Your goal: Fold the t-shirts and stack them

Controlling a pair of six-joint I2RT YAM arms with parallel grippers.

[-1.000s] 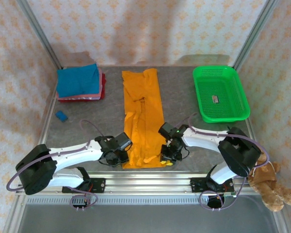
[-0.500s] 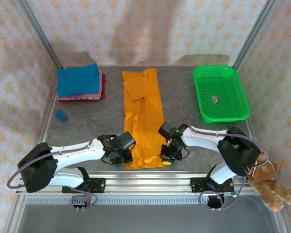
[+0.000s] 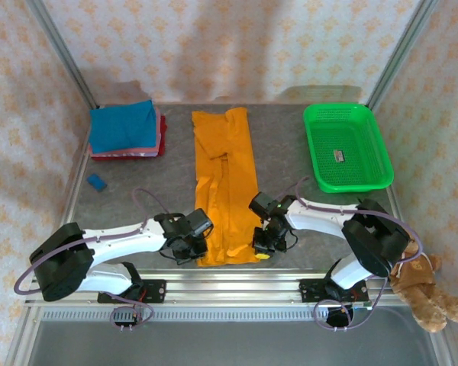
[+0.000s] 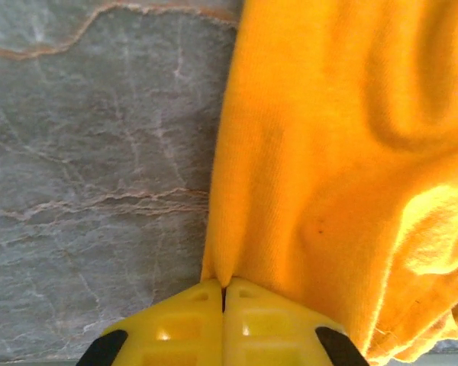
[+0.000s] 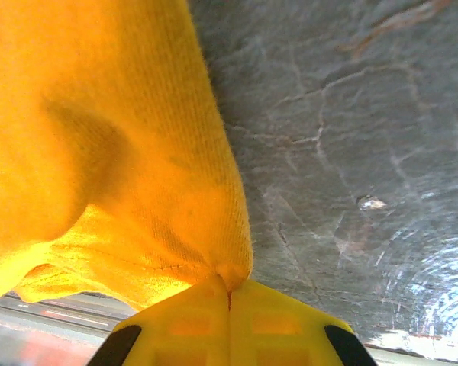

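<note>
On orange t-shirt, both fingers closed.

The left gripper has shifted right onto the orange t-shirt.

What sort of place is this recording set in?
Likely a staged robot test cell: left arm and right arm bolted to a rail, metal frame posts around wallpaper-print panels, orange t-shirt on a grey table.
</note>
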